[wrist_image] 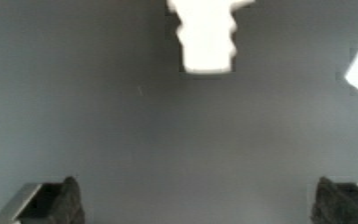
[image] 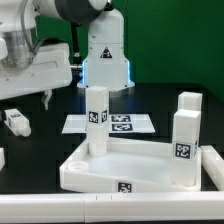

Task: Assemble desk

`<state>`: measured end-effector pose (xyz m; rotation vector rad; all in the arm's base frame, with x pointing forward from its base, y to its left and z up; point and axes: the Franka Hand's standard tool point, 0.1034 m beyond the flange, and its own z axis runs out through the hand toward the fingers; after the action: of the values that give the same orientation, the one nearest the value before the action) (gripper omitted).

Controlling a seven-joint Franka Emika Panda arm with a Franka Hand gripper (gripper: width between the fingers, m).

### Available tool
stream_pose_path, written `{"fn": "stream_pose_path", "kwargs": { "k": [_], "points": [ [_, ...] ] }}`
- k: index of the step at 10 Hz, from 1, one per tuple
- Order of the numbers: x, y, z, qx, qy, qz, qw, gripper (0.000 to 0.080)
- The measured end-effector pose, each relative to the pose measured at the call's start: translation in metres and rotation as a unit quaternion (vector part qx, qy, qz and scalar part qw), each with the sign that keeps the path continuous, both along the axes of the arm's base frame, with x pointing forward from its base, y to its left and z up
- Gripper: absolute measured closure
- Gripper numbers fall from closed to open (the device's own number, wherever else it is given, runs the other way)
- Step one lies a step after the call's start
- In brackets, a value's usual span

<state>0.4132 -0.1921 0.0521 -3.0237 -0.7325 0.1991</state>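
While rimmed, white desk top [image: 120, 170], three square legs [image: 96, 118] upright.

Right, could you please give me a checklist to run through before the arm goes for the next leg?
1. Fingers open, nothing between them: ok.
2. Loose leg in the wrist view: ok.
3. Loose leg between the fingers: not ok, it lies ahead of them.
4. All three standing legs upright on the desk top: ok.
5. All three standing legs fully seated: cannot tell.
6. Desk top flat on the table: ok.
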Motion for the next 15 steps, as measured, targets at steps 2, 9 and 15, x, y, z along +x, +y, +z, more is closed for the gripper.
{"fn": "stream_pose_path", "kwargs": {
  "k": [2,9,15],
  "points": [
    [-0.029,-0.009,-0.022,-0.014,0.025,-0.017,0.999,0.0151],
    [-0.03,-0.015,-0.026,-0.028,0.019,-0.017,0.999,0.0151],
    [-0.029,-0.024,-0.024,-0.038,0.009,-0.018,0.999,0.0353]
  ]
}}
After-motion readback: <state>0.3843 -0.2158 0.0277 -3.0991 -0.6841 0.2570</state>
